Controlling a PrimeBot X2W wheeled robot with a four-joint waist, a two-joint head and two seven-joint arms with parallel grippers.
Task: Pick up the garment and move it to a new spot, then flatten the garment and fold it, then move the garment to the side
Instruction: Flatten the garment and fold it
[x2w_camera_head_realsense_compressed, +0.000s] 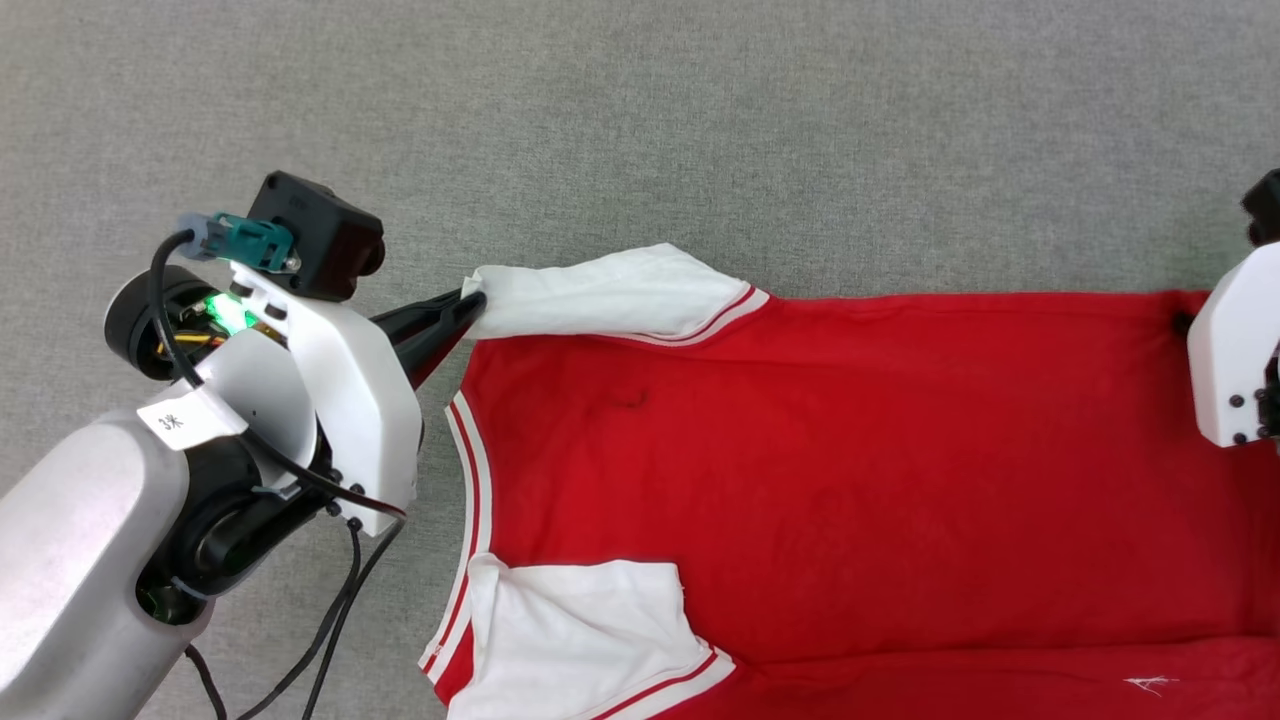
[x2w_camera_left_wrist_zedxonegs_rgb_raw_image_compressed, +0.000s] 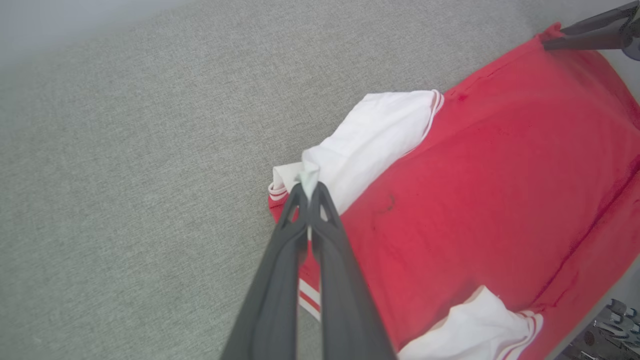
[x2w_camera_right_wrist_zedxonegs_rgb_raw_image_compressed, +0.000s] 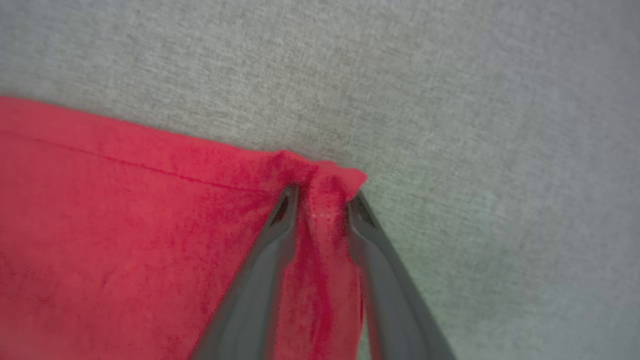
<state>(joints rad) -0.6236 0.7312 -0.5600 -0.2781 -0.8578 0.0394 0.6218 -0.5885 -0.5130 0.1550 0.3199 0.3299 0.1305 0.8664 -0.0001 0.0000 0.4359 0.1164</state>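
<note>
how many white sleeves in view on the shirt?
2. Far sleeve, tip pinched in the left gripper; near sleeve, lying on the shirt body.

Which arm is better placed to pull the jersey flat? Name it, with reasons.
Left: the left pincer grips the jersey by its white sleeve; the right pincer straddles the red hem corner, grip unsure.

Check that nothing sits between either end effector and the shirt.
Nothing visible does. The left end effector is shut on the white sleeve tip of the shirt, and the fingers of the right end effector flank its bunched red hem corner.
</note>
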